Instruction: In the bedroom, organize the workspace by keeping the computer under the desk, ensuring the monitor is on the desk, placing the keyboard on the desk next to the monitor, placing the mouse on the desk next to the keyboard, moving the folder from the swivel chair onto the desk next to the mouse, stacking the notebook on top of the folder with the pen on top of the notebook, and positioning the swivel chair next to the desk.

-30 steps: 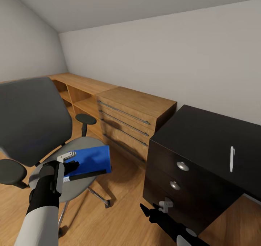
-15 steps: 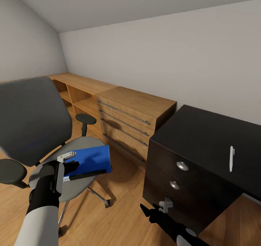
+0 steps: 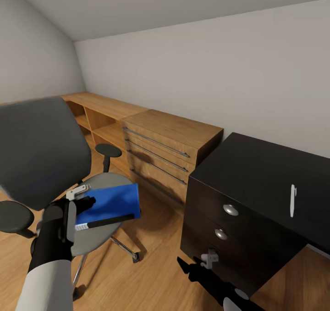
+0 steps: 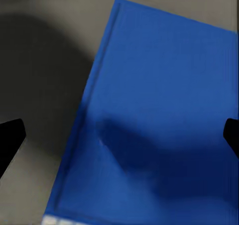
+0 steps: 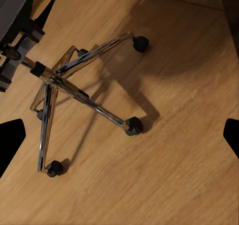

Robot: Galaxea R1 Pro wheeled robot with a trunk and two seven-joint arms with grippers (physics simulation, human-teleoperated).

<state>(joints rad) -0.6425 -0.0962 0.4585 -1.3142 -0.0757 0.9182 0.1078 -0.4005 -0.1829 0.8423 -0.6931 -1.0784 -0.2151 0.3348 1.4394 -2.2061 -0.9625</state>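
The blue folder [image 3: 113, 202] lies flat on the grey seat of the swivel chair [image 3: 39, 155] at the left of the head view. My left gripper [image 3: 81, 202] hovers open over the folder's near corner; in the left wrist view the folder [image 4: 164, 120] spreads beneath the wide-apart fingertips [image 4: 10, 141], without touching them. A white pen [image 3: 293, 201] rests on the dark desk [image 3: 256, 169] at the right. My right gripper [image 3: 190, 266] hangs open and low before the desk's drawers; its wrist view looks down on the chair's chrome base [image 5: 74, 88].
A wooden chest of drawers [image 3: 169, 150] and a low wooden shelf unit [image 3: 98, 118] line the wall behind the chair. The desk front has round drawer knobs [image 3: 230, 210]. Chair casters [image 5: 133, 126] stand on the wood floor between chair and desk.
My left arm has drawn slightly back and to the left over the folder's corner. The folder, pen and right arm have stayed put.
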